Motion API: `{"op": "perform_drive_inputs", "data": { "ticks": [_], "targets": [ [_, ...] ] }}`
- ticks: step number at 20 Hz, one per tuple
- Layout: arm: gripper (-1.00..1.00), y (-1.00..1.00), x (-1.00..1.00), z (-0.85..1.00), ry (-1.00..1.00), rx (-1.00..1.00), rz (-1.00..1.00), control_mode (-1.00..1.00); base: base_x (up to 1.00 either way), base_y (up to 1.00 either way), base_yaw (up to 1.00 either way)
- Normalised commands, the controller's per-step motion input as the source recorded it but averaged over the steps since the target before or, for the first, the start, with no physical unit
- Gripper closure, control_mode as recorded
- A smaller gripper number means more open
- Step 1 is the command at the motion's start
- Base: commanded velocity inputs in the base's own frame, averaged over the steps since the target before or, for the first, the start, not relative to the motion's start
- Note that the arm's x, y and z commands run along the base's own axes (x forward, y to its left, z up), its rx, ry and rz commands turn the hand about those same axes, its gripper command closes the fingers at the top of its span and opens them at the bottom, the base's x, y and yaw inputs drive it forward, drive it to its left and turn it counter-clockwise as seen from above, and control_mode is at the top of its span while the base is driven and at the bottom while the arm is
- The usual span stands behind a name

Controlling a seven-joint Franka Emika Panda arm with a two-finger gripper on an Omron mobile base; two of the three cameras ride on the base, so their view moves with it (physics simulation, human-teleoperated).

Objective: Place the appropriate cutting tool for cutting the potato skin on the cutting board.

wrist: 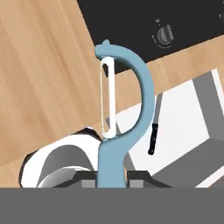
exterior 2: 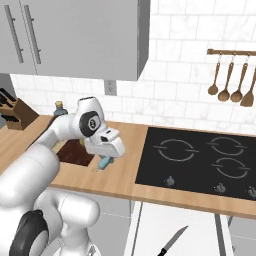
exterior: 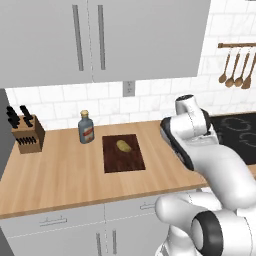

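One potato (exterior: 123, 146) lies on the cutting board (exterior: 114, 161) at the worktop's (exterior: 60, 175) centre in the left base view. Right base view: the tool (exterior 2: 103, 165) pinches the peeler (exterior 2: 104, 162), at 3 o'clock of the board. Hand view: the peeler's blue handle sits clamped between the fingers (wrist: 140, 176).

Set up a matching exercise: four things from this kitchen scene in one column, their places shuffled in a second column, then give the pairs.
1. peeler
2. potato
3. knife block
4. wooden spoons

A. on the cutting board
B. hanging on the wall rail
C. in the gripper
D. far left of the counter

Pairs: 1-C, 2-A, 3-D, 4-B
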Motion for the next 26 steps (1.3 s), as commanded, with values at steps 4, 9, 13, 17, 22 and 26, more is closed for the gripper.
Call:
{"op": "perform_drive_inputs", "data": {
  "ticks": [4,9,13,17,22,26],
  "targets": [
    [1.0,1.0,0.33,-0.37,0.02,-0.18,0.07,-1.0,0.0,0.0,0.0],
    [1.0,0.68,0.73,-0.03,0.0,-0.03,0.0,-1.0,0.0,0.0,0.0],
    [1.0,0.6,0.46,0.0,-0.03,0.0,0.0,-1.0,0.0,0.0,0.0],
    [1.0,0.58,0.34,-0.24,-0.04,0.0,0.0,-1.0,0.0,0.0,0.0],
    [1.0,0.22,0.28,-0.35,-0.05,0.0,0.0,-1.0,0.0,0.0,0.0],
    [1.0,0.01,0.5,-0.24,-0.03,0.01,0.0,-1.0,0.0,0.0,0.0]
  ]
}}
